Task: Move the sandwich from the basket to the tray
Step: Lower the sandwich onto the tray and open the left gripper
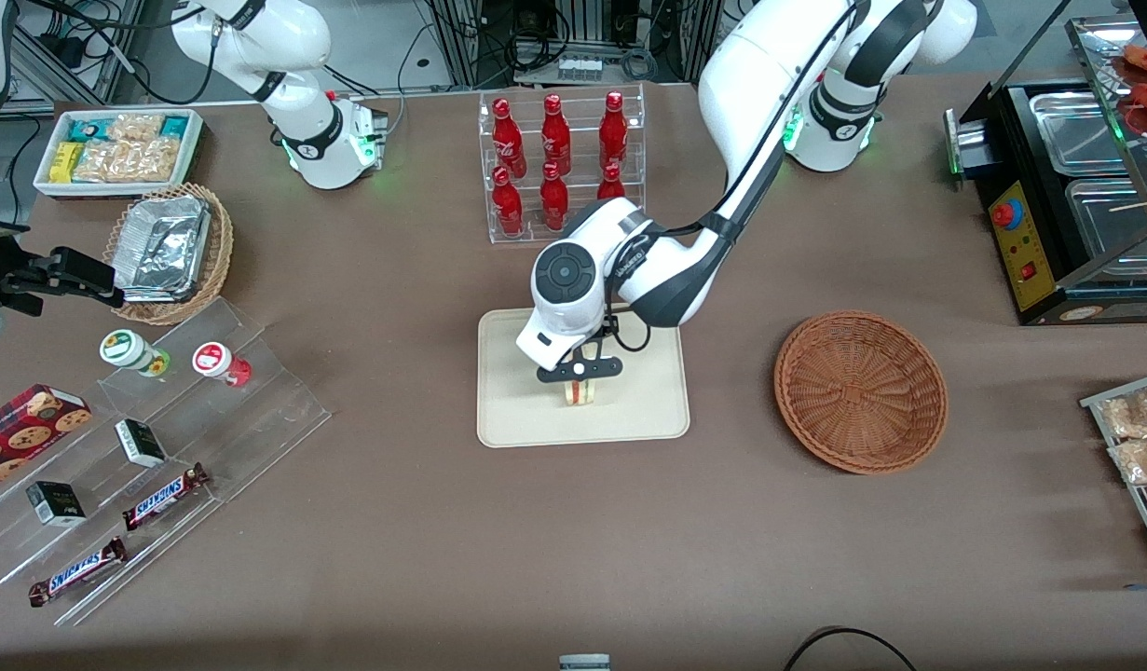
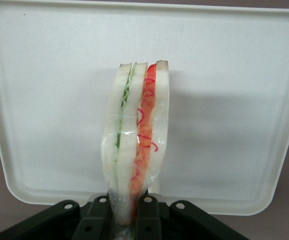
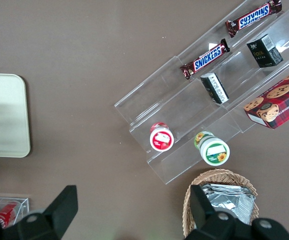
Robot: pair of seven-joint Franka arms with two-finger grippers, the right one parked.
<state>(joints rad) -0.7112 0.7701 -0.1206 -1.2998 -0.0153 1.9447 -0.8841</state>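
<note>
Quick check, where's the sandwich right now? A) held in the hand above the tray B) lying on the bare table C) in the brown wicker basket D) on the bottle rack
A. The hand is shut on the sandwich, holding it upright over the tray, while the basket toward the working arm's end of the table holds nothing.

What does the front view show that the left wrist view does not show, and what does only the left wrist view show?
Of the two, only the front view shows the empty basket toward the working arm's end of the table, the rack of red bottles and the gripper's place above the tray. Only the left wrist view shows the sandwich's green and orange-red filling layers up close and the fingers pressed against its lower end. Both show the sandwich held over the tray.
</note>
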